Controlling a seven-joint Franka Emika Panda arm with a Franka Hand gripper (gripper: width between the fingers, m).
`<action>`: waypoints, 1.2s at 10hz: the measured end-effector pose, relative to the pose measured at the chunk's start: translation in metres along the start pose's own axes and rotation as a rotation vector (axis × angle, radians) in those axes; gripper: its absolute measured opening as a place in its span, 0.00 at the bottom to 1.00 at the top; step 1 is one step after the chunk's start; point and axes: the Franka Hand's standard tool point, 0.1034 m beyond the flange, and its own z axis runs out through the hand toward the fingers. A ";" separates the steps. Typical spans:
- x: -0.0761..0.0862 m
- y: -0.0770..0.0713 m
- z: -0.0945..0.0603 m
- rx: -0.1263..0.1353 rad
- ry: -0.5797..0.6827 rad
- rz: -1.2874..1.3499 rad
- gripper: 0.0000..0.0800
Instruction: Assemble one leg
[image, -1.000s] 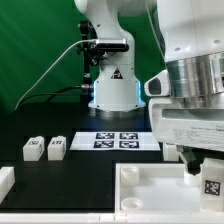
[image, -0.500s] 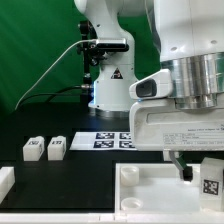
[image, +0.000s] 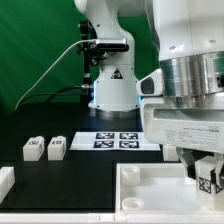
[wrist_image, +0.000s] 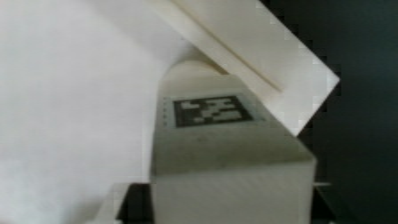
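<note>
At the exterior view's left two spare legs (image: 44, 148) lie on the black table (image: 40, 172), apart from the marker board (image: 118, 140); further right lies the white tray (image: 150, 195); at the far right the gripper (image: 207, 176) is closed on the leg (image: 209, 181), held over the tray's corner region; the step in hand looks like seating this leg; next it needs turning to screw it in; its long axis seems roughly upright, tag (wrist_image: 210, 108) facing outward.
</note>
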 end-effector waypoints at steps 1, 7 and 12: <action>-0.002 0.000 0.001 -0.036 -0.022 0.224 0.37; 0.000 0.003 0.000 -0.040 -0.069 0.914 0.38; -0.018 -0.001 -0.009 -0.015 -0.082 0.903 0.77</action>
